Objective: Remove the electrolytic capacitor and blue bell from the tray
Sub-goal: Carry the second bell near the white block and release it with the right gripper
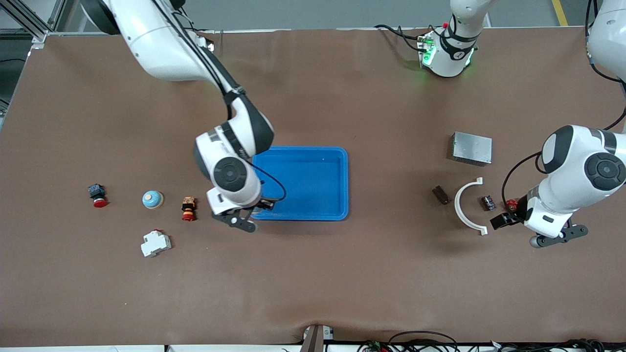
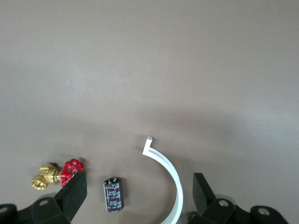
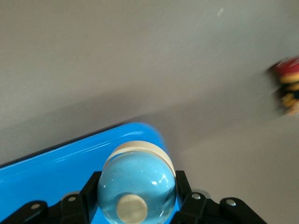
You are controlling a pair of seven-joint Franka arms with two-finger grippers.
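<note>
While the right pincer point(image 3: 135, 205) grips the bell point(image 3: 136, 186) over the blue tray's point(image 1: 337, 186) corner, the left pincer point(image 2: 138, 196) hangs wide above the capacitor point(image 2: 113, 195) beside the white arc point(image 2: 170, 179) on bare desk point(image 1: 313, 283).

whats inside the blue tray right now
On the blue tray, the visible floor is bare. The right gripper, jaws shut on a bell, covers one corner toward the right arm's end; what lies beneath it is hidden.
</note>
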